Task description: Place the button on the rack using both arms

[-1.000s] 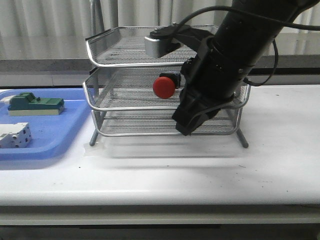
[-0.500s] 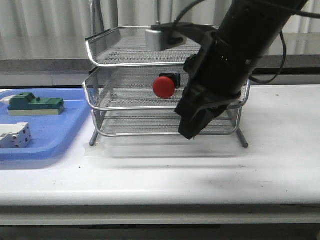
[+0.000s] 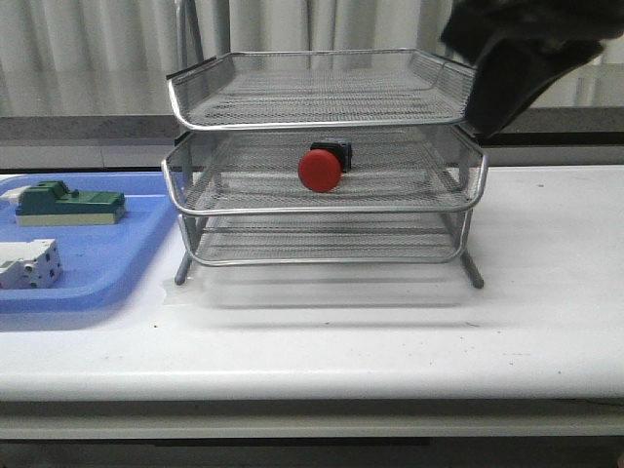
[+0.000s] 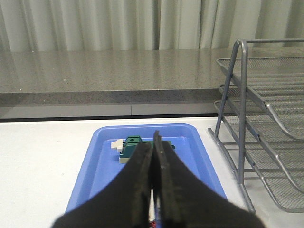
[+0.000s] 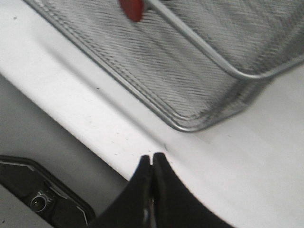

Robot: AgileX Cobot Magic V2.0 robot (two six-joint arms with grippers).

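The button (image 3: 321, 169), red cap on a black body, lies on its side on the middle tier of the silver wire rack (image 3: 322, 210). Its red cap also shows in the right wrist view (image 5: 131, 9). My right arm (image 3: 517, 58) is high at the upper right of the front view, its fingers visible there. In its wrist view my right gripper (image 5: 151, 156) is shut and empty above the table's front edge, clear of the rack (image 5: 199, 71). My left gripper (image 4: 153, 142) is shut and empty above the blue tray (image 4: 107, 161), left of the rack (image 4: 247, 137).
The blue tray (image 3: 117, 263) at the left holds a green block part (image 3: 68, 205) and a white block part (image 3: 27, 265). The green part also shows in the left wrist view (image 4: 130, 146). The rack's feet stand on the white table (image 3: 390, 331).
My right arm has drawn up and to the right, away from the front of the rack. The button stays on the middle tier.
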